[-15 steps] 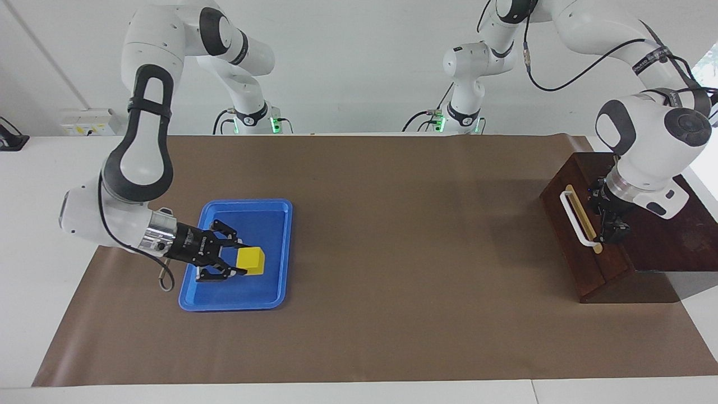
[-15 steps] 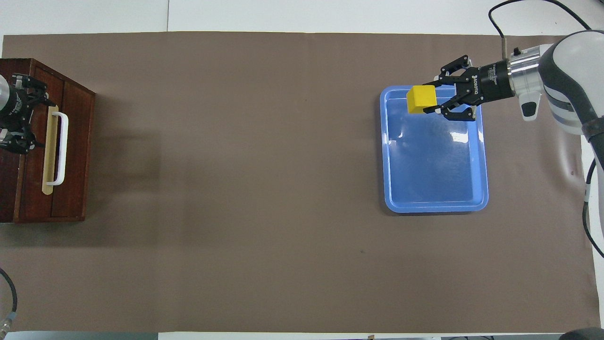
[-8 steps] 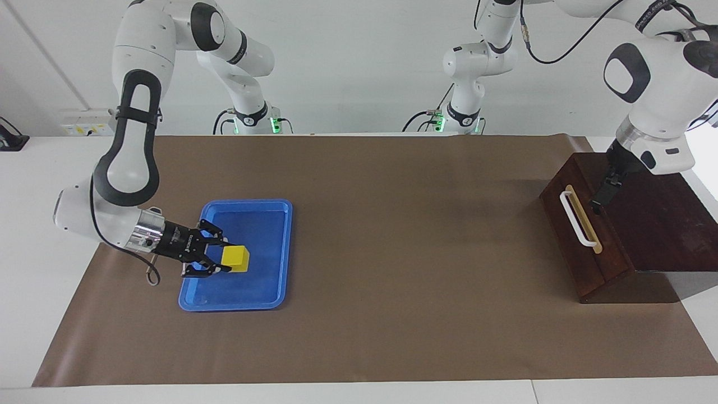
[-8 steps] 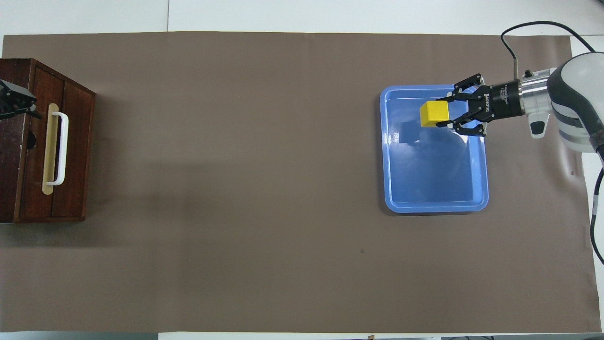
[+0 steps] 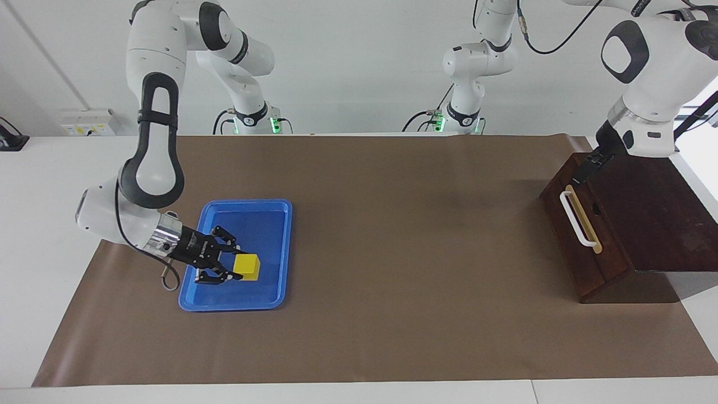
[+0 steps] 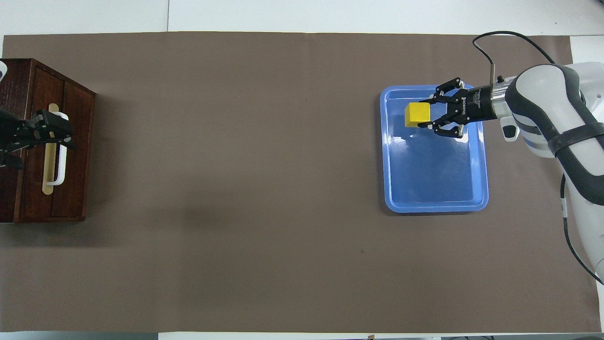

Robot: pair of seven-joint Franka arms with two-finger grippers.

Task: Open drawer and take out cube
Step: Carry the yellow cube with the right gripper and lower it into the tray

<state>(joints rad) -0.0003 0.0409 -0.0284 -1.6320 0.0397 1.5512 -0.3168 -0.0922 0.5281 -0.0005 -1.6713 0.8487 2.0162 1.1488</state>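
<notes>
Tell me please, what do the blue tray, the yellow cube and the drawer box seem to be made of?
The tray looks like glossy moulded plastic: bright glints, rounded rim. The cube is matte with plain faces, perhaps painted wood or foam; this I cannot tell. The drawer looks like dark stained wood with a white bar handle, probably plastic or painted metal.

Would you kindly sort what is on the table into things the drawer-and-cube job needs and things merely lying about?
Belongs to the job:
- drawer, closed
- yellow cube, held by the right gripper over the blue tray
- left gripper, jaws open, above the drawer
- blue tray, toward the right arm's end

Merely there:
- brown paper mat covering the table
</notes>
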